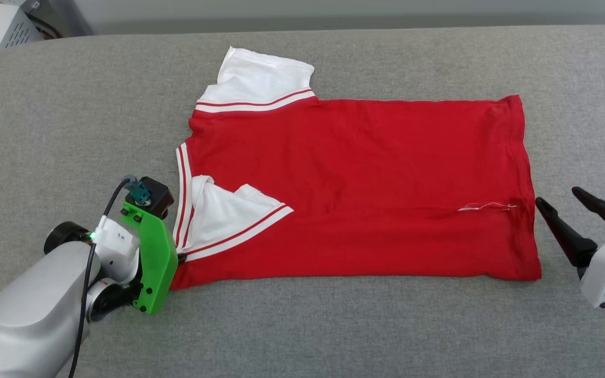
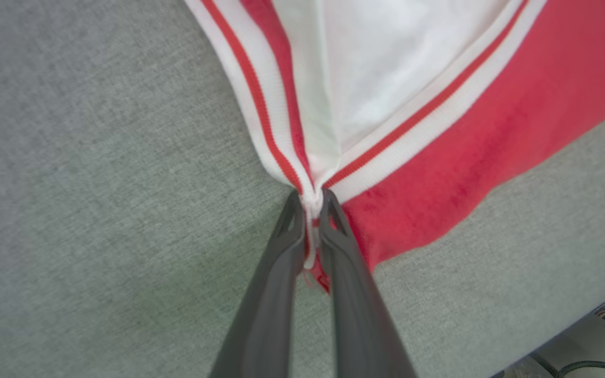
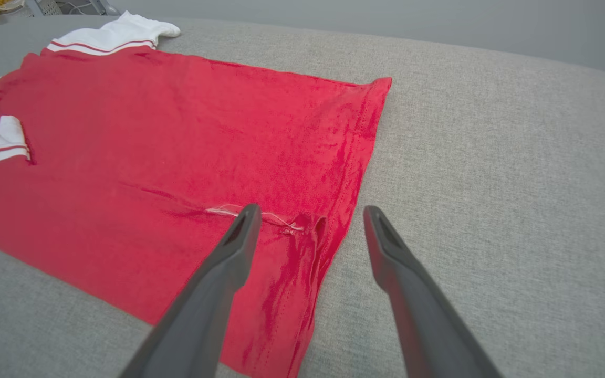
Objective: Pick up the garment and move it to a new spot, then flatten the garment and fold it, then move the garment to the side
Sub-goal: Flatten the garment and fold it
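On the grey padded surface [image 1: 334, 325]: red jersey [image 1: 355, 184] lies flat, one sleeve [image 1: 223, 207] folded in.
Left gripper [image 2: 310, 198]: pinching striped trim [image 2: 273, 149], seemingly at the shoulder.
Right gripper [image 3: 310, 211]: wide, empty, by the hem [image 3: 357, 152].
Risk: a one-sided lift could bunch the cloth; the thin pinch may slip.

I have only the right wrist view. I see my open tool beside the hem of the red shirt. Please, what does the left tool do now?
Observer: The left tool is shut on the garment. It pinches the striped trim at the near left corner.
Operator: Is mine already over the cloth?
Observer: In the head view, the right tool has both fingertips just right of the hem, over the grey surface.
Operator: How does the near sleeve lie?
Observer: The near white sleeve is folded inward onto the red body.
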